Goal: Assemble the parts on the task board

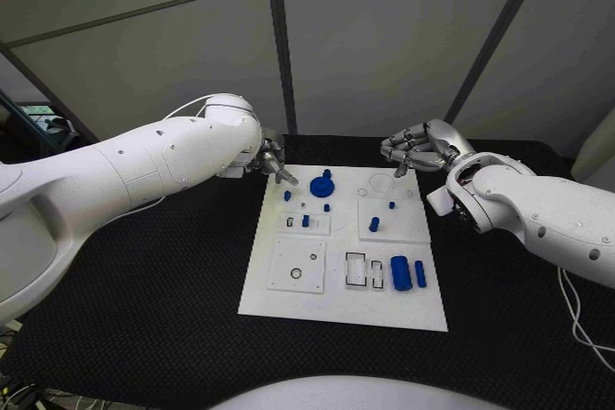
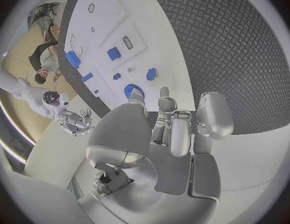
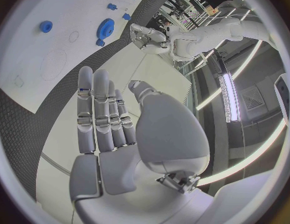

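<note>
Task board [image 1: 344, 310] lies mid-table on the black table [image 1: 154, 285], long axis running away from the robot. Both hands sit at the board's far end, probably staged for a pick. Left hand [image 1: 268, 161] hangs just off the far-left corner, fingers apart, holding nothing, tips aimed toward the blue gear [image 1: 321, 185] standing near that far edge; it looks the closest target. Right hand [image 1: 419, 149] hovers beyond the far-right corner, fingers loosely curled, apart, nothing in it; wrist view shows them extended and empty. Small blue pegs [image 1: 373, 223] stand in the board's middle; two blue cylinders [image 1: 401, 273] lie side by side at the near-right part, beside rectangular slots [image 1: 356, 269], likely their seats. Bare table along both long edges and the near edge gives room to approach sideways.
</note>
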`<state>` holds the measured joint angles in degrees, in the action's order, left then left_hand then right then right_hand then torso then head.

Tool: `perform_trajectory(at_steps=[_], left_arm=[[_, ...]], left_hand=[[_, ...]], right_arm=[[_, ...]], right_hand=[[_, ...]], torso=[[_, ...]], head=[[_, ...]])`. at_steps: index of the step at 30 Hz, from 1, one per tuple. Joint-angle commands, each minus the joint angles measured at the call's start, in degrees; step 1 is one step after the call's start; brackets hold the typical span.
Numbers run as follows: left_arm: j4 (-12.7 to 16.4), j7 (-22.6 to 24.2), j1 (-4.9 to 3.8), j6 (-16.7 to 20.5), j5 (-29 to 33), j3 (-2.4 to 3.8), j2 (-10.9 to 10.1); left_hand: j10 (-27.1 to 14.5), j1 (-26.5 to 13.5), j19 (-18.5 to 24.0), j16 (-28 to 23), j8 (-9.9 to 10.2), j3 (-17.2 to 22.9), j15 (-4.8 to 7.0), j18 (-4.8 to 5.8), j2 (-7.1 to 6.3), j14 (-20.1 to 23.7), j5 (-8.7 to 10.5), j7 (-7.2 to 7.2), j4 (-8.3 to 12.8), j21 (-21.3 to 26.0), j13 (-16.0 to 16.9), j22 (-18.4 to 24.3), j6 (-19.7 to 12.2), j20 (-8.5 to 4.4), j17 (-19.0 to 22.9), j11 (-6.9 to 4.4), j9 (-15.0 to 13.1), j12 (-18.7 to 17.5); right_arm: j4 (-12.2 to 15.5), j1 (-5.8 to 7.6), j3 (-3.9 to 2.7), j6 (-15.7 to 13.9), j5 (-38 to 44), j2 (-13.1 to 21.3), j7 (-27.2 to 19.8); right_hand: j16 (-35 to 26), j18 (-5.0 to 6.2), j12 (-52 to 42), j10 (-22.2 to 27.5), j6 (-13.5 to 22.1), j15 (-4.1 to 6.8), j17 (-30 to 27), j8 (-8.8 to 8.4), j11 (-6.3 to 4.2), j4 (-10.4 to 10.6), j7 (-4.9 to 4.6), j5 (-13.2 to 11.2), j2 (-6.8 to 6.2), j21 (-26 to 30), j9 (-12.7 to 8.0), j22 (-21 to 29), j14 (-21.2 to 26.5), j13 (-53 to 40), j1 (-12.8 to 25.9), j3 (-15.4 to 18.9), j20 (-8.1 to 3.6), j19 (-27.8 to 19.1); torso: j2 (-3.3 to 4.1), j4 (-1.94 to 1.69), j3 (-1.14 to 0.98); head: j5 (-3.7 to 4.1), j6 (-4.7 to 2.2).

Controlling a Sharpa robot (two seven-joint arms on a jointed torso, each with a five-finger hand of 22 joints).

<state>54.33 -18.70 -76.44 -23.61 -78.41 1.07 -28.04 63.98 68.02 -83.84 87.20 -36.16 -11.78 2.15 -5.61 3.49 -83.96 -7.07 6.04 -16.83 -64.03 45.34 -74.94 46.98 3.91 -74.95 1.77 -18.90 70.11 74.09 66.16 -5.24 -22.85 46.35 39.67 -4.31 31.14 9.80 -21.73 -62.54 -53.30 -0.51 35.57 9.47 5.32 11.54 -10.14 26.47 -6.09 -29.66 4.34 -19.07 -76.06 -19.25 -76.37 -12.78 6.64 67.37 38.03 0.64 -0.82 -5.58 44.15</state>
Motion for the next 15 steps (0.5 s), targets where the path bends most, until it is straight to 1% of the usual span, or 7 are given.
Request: perform_trajectory(at_steps=[1,3,6,10,15], left_arm=[[-0.27,1.62,0.02,-0.87,-1.0,0.03,0.21],[-0.26,1.71,0.18,-0.85,-1.0,0.03,0.28],[-0.26,1.89,0.41,-0.86,-1.01,0.03,0.34],[-0.33,2.23,0.67,-1.25,-1.01,0.03,0.38],[-0.54,2.66,0.91,-1.87,-1.01,0.03,0.6]], left_hand=[[-0.26,0.45,-0.48,0.1,0.44,0.18,-0.39,1.21,0.11,-4.04,-0.34,0.04,0.27,-0.16,0.11,-8.69,-0.15,0.15,-10.09,0.13,-0.04,0.02],[-0.26,0.49,-0.47,0.1,0.45,0.19,-0.39,1.21,0.13,-4.04,-0.34,0.04,0.27,-0.16,0.11,-8.69,-0.13,0.15,-10.09,0.13,-0.05,0.02],[-0.27,0.85,-0.45,0.12,0.54,0.3,-0.39,1.2,0.35,-4.05,-0.35,0.01,0.29,-0.16,0.14,-8.76,0.06,0.18,-10.13,0.12,-0.11,0.01],[-0.24,1.38,-0.43,0.16,0.63,0.4,-0.38,1.2,0.45,-4.06,-0.36,-0.02,0.36,-0.19,0.25,-8.84,0.28,0.2,-10.18,0.09,-0.19,0.03],[-0.28,1.98,-0.39,0.15,0.78,0.53,-0.35,1.18,0.56,-4.04,-0.38,-0.08,0.42,-0.15,0.27,-8.9,0.48,0.23,-10.15,0.05,-0.26,0.0]], right_arm=[[0.08,0.09,-0.03,-0.19,0.15,-0.1,-0.43],[0.07,0.09,-0.03,-0.16,0.15,-0.14,-0.43],[0.06,0.09,-0.03,-0.18,0.15,-0.14,-0.46],[0.08,0.08,-0.03,-0.19,0.15,-0.11,-0.46],[0.06,0.08,-0.03,-0.16,0.15,-0.14,-0.45]], right_hand=[[-0.27,0.67,-0.31,0.06,0.13,-0.26,0.09,0.21,-0.05,0.31,0.12,0.28,-0.16,0.27,0.07,0.06,-0.02,0.07,0.27,0.02,0.03,0.29],[-0.27,0.67,-0.31,0.06,0.13,-0.26,0.09,0.21,-0.05,0.31,0.12,0.28,-0.16,0.27,0.07,0.06,-0.02,0.07,0.27,0.02,0.03,0.29],[-0.27,0.68,-0.33,0.07,0.14,-0.24,0.11,0.23,-0.07,0.33,0.14,0.35,-0.14,0.31,0.07,0.09,-0.02,0.1,0.25,0.0,0.02,0.32],[-0.27,0.68,-0.33,0.07,0.14,-0.24,0.11,0.23,-0.07,0.33,0.14,0.35,-0.14,0.31,0.07,0.09,-0.02,0.1,0.25,0.0,0.02,0.32],[-0.27,0.68,-0.33,0.07,0.14,-0.24,0.11,0.23,-0.07,0.33,0.14,0.35,-0.14,0.31,0.07,0.09,-0.02,0.1,0.25,0.0,0.02,0.32]], torso=[[-0.06,0.0,-0.03],[-0.1,-0.06,-0.03],[-0.11,-0.04,-0.02],[-0.12,-0.02,-0.08],[-0.11,-0.05,-0.05]], head=[[0.02,0.07],[0.02,0.08],[0.07,0.19],[0.01,0.18],[-0.13,0.26]])
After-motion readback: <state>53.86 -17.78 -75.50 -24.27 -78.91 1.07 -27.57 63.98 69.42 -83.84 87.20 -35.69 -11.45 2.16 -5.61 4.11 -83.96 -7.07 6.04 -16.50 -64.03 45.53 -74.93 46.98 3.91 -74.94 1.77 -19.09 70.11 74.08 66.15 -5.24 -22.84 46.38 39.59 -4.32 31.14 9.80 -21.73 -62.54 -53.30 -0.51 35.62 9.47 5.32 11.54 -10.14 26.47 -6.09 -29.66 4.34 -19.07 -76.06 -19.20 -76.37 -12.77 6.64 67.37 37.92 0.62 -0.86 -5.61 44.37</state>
